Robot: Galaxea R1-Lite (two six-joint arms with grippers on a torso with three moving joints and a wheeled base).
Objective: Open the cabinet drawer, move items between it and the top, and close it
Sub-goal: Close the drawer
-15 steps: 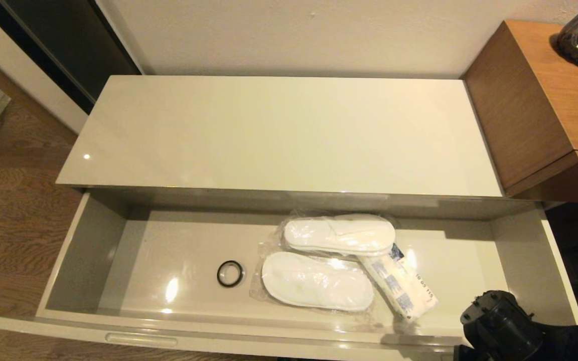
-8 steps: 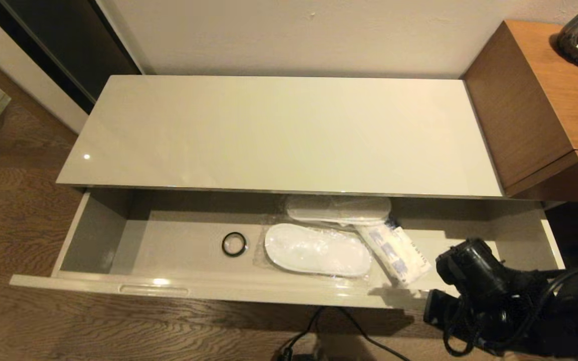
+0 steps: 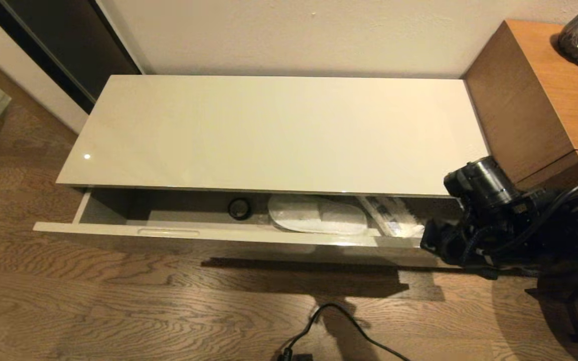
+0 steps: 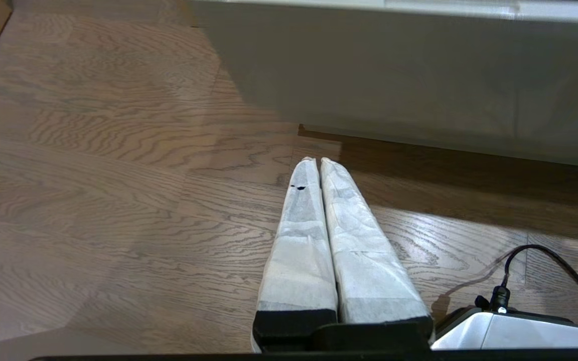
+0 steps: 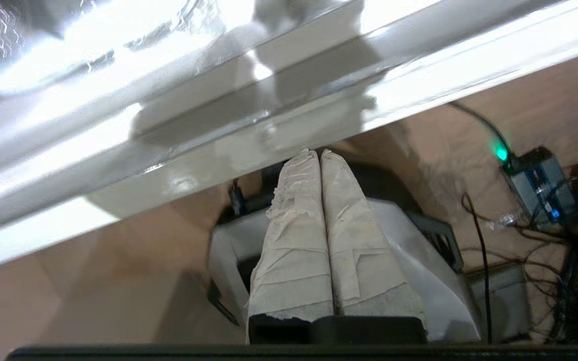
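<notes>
the cabinet drawer [image 3: 229,234] stands only a sliver open at centre frame, slippers [image 3: 317,219] and packet [image 3: 392,222] inside, right gripper [image 5: 313,152] clenched empty at its front, lower right, left gripper [image 4: 315,160] clenched over the floor [image 4: 93,165]

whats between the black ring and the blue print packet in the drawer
In the head view, one flat white slipper in clear plastic wrap lies between the small black ring and the white blue-printed packet, inside the cream-white cabinet drawer.

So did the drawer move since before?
Yes. The drawer has slid back in under the cabinet top, so only a narrow strip stays open. The right tool is at its front, by the right end.
</notes>
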